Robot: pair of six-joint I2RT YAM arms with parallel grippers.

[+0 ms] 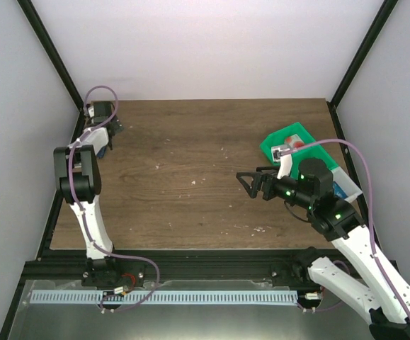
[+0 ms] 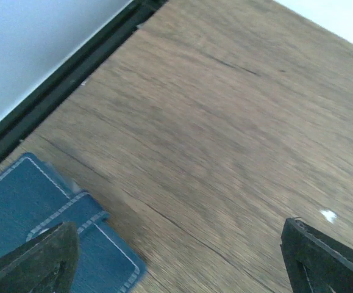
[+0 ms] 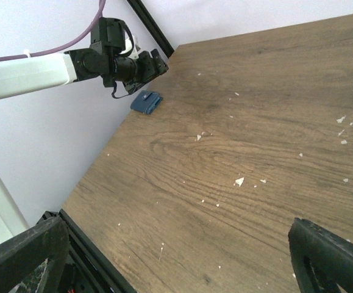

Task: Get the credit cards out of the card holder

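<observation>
Hovering over the far left corner of the desk [image 1: 190, 170], the left pincer [image 2: 180, 226] is standing with its fingers spread wide and nothing between them. The card holder [image 2: 42, 226] is lying flat on the wood just beside the desk's left edge (navy, with pale stitching along its borders). In the wrist view one finger [image 2: 36, 262] is showing in front of its near corner; whether they are touching I cannot tell. Further right, well apart from the card holder, the right pincer [image 1: 244, 185] is hanging above the middle of the desk, spread fully and gripping nothing. Behind its arm, a green bin [image 1: 268, 150] is sitting near the right edge with something reddish inside, too small to make out.
</observation>
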